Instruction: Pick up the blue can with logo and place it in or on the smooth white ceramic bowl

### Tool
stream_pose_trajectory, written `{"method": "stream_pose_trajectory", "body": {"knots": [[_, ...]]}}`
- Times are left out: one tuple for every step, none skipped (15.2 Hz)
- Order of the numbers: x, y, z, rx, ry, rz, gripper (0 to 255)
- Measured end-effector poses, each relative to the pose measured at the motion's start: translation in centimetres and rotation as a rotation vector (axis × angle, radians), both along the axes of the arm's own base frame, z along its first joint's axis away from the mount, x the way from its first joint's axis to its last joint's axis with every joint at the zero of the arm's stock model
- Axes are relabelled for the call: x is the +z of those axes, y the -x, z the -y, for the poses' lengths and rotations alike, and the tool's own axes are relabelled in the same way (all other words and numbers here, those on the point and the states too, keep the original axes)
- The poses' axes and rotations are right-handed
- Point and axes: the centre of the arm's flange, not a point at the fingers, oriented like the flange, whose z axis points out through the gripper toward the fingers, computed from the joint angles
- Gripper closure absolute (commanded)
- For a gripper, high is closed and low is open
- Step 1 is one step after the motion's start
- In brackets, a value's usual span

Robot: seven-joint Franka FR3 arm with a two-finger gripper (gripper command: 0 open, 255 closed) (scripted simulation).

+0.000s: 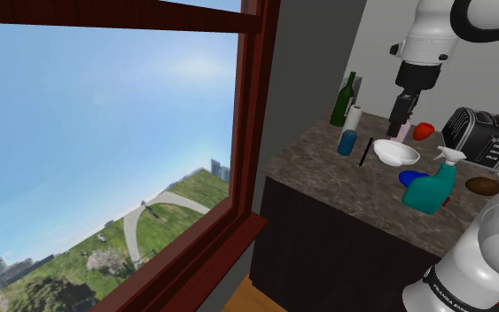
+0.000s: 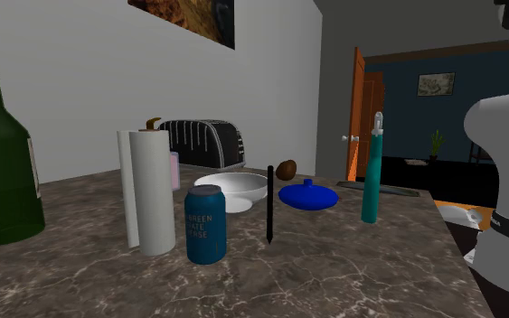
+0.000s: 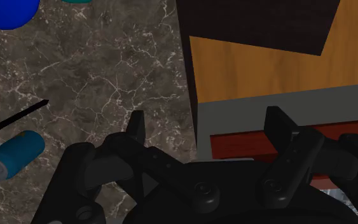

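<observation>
The blue can [image 1: 347,142] with white lettering stands upright near the counter's window-side edge, beside a white paper roll [image 1: 353,118]. In the second exterior view the blue can [image 2: 205,226] is in front, with the white bowl [image 2: 232,190] behind it. In the shoulder view the white bowl [image 1: 395,153] sits to the right of the can, with a black pen [image 1: 364,152] between them. My gripper [image 1: 401,117] hangs high above the counter's front edge, well away from the bowl. In the wrist view the gripper [image 3: 208,127] is open and holds nothing, and the can [image 3: 13,154] lies well off to one side of it.
A green bottle [image 1: 343,99] stands behind the paper roll. A teal spray bottle [image 1: 433,184], a blue disc [image 1: 411,178], a toaster [image 1: 480,137], a red object [image 1: 424,131] and a brown object [image 1: 482,185] crowd the counter [image 1: 318,164]. A large window fills the shoulder view's left.
</observation>
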Motion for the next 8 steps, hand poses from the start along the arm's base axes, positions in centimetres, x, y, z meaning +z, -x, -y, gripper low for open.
{"method": "stream_pose_trajectory", "body": {"knots": [[0.0,0.0,0.0,0.000,0.000,0.000,0],[-0.3,-0.3,0.5,0.000,-0.002,0.000,0],[-0.6,-0.8,1.4,0.001,-0.005,0.001,0],[-0.9,-1.5,2.4,0.002,-0.008,0.001,0],[-1.3,-2.3,3.5,0.003,-0.011,0.002,0],[-1.8,-3.0,4.4,0.004,-0.014,0.003,0],[-2.1,-3.5,5.2,0.005,-0.018,0.004,0],[-2.7,-4.1,6.5,0.006,-0.021,0.005,0]]}}
